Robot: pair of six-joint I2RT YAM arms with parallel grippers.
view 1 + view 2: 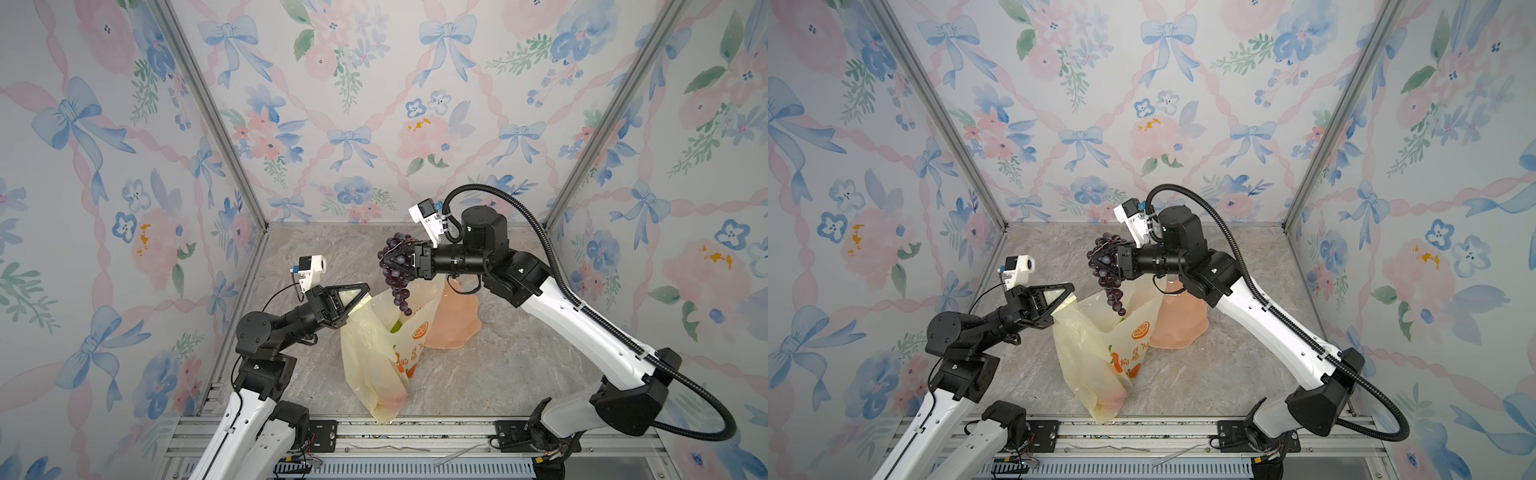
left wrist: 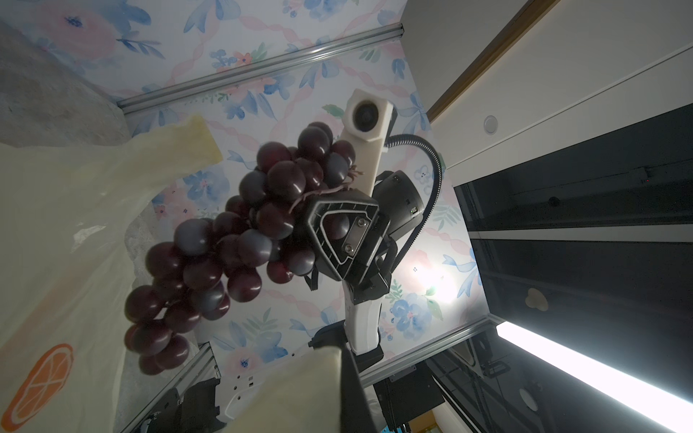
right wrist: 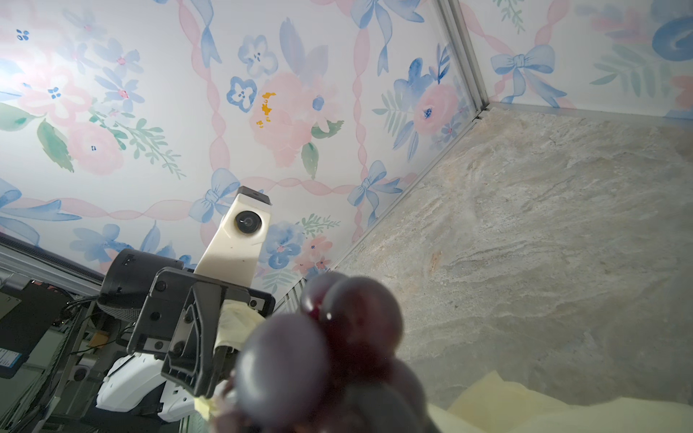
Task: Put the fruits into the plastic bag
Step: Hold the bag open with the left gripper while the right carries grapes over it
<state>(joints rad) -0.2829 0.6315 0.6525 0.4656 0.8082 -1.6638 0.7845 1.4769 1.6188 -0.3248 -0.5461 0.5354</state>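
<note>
In both top views the left hand (image 1: 362,289) was clamped fully shut on a handle of the plastic bag (image 1: 372,357), holding that side up off the tabletop (image 1: 503,365). The right hand (image 1: 385,260) was partly closed around the top of the grape bunch (image 1: 397,276). The bunch hung over the bag's open mouth, its lowest grapes level with the rim. A green fruit (image 1: 396,326) showed inside the bag. The pink dish (image 1: 455,322) lay just behind the bag, under the right arm.

The left wrist view showed the grape bunch (image 2: 225,243) dangling from the right hand (image 2: 339,228), whose fingers pinched it near the stem, beside the bag's pale printed wall (image 2: 56,243).

In the right wrist view blurred grapes (image 3: 330,356) filled the foreground. Beyond them the left hand (image 3: 198,337) had pale yellow bag plastic pinched between its fingers, and a fold of the bag (image 3: 506,405) lay against the tabletop (image 3: 543,243).
</note>
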